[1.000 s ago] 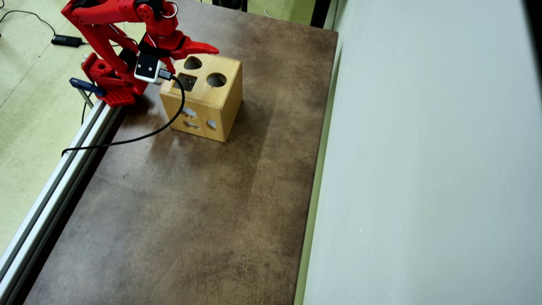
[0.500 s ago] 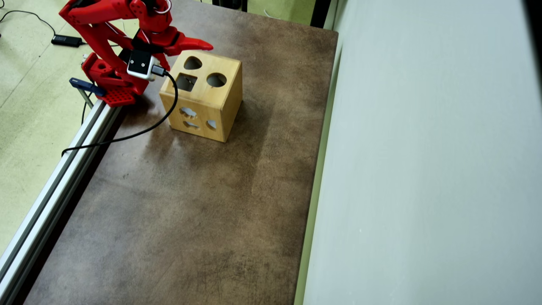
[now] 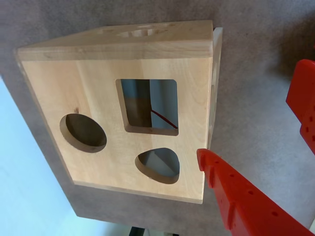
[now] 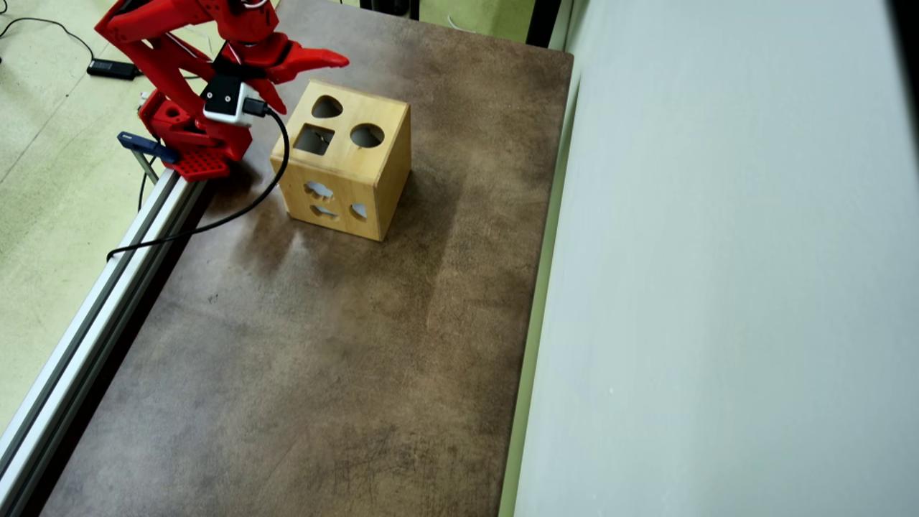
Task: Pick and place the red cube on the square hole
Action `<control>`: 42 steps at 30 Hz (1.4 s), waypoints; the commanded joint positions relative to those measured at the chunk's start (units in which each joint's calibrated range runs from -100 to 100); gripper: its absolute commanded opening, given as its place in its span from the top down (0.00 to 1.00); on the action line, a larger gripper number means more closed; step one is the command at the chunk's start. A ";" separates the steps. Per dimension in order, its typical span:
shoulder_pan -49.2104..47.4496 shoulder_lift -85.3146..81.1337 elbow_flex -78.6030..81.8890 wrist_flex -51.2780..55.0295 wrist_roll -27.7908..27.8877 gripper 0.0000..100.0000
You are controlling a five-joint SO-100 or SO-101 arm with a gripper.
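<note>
The light wooden box [image 4: 349, 166] stands at the table's far left in the overhead view, and its top face [image 3: 98, 88] fills the wrist view. The square hole [image 4: 314, 139] [image 3: 149, 105] is uncovered. Through it a thin red streak shows inside the box; I cannot tell whether it is the red cube, which is otherwise hidden. My gripper [image 4: 314, 85] [image 3: 251, 113] hangs open just off the box's upper-left corner. Nothing is between its fingers.
A round hole [image 4: 367, 135] and a rounded heart-like hole [image 4: 327, 107] share the box top. The arm's base [image 4: 194, 147] is clamped to an aluminium rail [image 4: 108, 287] along the table's left edge, and a black cable [image 4: 244, 208] trails over it. A pale panel [image 4: 718, 287] borders the right.
The arm has moved slightly up and to the left. The box has not moved.
</note>
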 commanded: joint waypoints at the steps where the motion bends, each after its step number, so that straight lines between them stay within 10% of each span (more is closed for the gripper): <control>1: 0.31 -3.45 -1.68 0.73 0.34 0.13; 42: -0.44 -36.31 -0.43 0.49 0.39 0.13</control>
